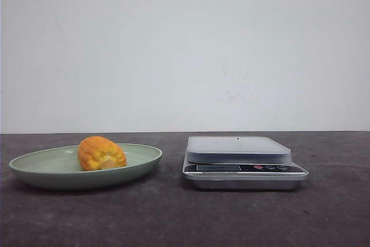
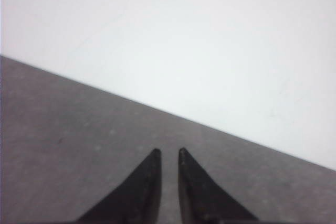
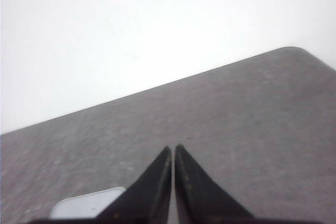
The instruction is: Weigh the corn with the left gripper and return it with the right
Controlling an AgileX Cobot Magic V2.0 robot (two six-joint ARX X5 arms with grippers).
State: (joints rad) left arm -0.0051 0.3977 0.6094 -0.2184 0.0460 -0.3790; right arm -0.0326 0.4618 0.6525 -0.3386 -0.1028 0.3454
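Left pincer (image 2: 168, 153) nearly closed, right pincer (image 3: 172, 148) closed, both empty; you start by grabbing corn (image 1: 102, 153) from plate (image 1: 34, 172).

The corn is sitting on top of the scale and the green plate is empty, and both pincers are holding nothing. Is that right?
Not quite. The corn lies in the green plate, left of the scale, whose platform is bare; the front view shows this. The rest holds: the left pincer and right pincer grip nothing.
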